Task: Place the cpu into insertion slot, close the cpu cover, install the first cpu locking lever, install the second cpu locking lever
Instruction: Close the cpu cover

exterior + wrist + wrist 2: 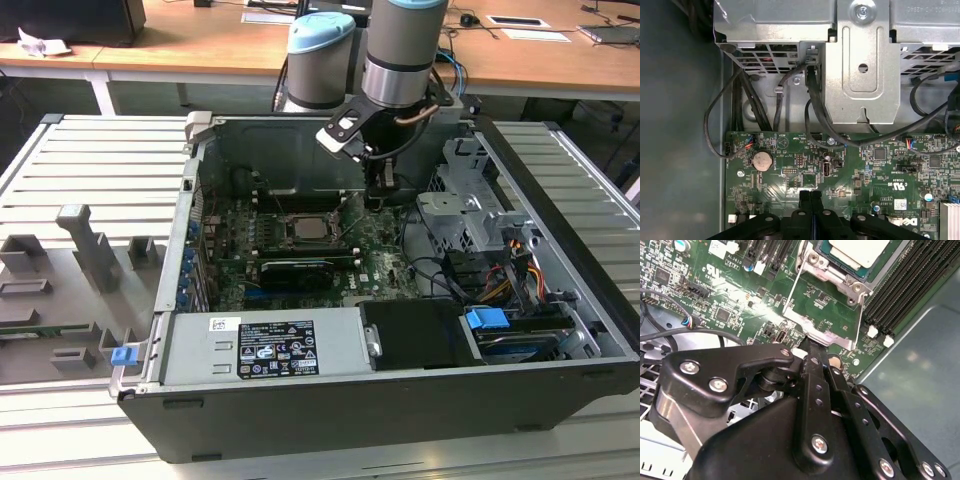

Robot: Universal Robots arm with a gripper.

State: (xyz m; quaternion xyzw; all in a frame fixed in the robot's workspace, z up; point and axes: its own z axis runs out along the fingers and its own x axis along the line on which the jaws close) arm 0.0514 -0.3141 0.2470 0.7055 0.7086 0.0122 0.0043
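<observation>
The cpu point(860, 249), a pale silver square, lies in the insertion slot point(830, 271) on the green motherboard; in the exterior view the cpu point(305, 228) sits mid-board. The cpu cover point(826, 336), a thin silvery frame, stands raised from the slot, and the board shows through its cut-out. My gripper point(809, 346) is shut, with its black tip against the cover's free edge. In the exterior view the gripper point(378, 197) hangs just to the right of the socket. In the first wrist view the fingers point(810, 196) sit pressed together above the board.
Black memory slots point(910, 285) run beside the socket. A metal drive cage point(470, 205) with cables point(740, 115) stands close to the arm on the exterior view's right. The grey power supply point(265, 345) fills the near side. Grey fixtures point(85, 250) lie outside the case.
</observation>
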